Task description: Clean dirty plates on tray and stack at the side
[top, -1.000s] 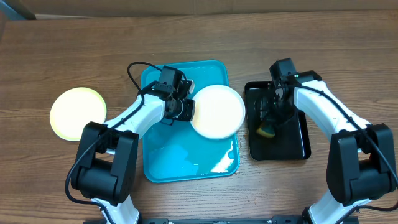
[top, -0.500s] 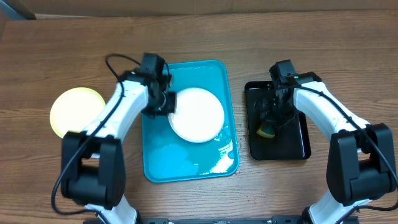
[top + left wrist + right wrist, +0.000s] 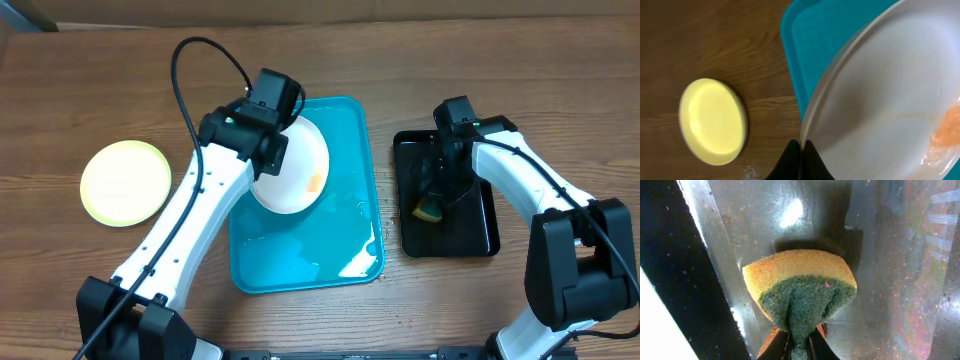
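A white plate (image 3: 298, 165) with an orange-red smear hangs tilted over the turquoise tray (image 3: 300, 265). My left gripper (image 3: 266, 152) is shut on its left rim. The left wrist view shows both black fingertips (image 3: 794, 150) pinching the edge of this plate (image 3: 890, 100), with the tray (image 3: 810, 35) beyond it. A pale yellow-green plate (image 3: 125, 182) lies flat on the table to the left, also seen as the yellow plate (image 3: 712, 120) from the wrist. My right gripper (image 3: 436, 196) is shut on a yellow and green sponge (image 3: 800, 287) over the black tray (image 3: 480, 240).
Wet patches glisten on the turquoise tray's near half. The black tray (image 3: 880, 240) is wet and glossy under the sponge. A black cable (image 3: 205, 55) loops above my left arm. Bare wooden table surrounds both trays.
My left arm has carried the white plate from the tray's right side to its left, raised it and tipped it on edge. The right arm and sponge have not moved.
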Robot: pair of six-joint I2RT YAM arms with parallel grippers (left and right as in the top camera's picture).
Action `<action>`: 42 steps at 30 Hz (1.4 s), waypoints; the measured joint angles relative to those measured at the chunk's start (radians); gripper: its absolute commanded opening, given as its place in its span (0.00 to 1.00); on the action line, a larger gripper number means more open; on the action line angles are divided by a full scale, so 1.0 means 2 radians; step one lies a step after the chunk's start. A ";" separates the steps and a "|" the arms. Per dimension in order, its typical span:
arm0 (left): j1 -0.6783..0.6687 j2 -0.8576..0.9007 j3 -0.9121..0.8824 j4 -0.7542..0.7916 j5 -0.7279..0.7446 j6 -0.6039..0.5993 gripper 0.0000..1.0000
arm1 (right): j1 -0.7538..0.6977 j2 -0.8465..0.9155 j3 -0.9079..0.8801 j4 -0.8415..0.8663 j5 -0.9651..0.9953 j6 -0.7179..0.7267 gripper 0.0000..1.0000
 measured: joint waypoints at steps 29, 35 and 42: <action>-0.005 0.000 -0.113 0.061 0.088 -0.029 0.04 | 0.000 0.000 0.004 -0.011 -0.002 -0.008 0.04; 0.029 0.001 -0.172 0.123 0.127 -0.030 0.07 | 0.012 -0.023 0.008 -0.008 -0.026 -0.040 0.04; 0.039 0.002 -0.212 0.175 0.153 -0.030 0.14 | 0.076 -0.048 0.015 -0.011 -0.064 -0.061 0.04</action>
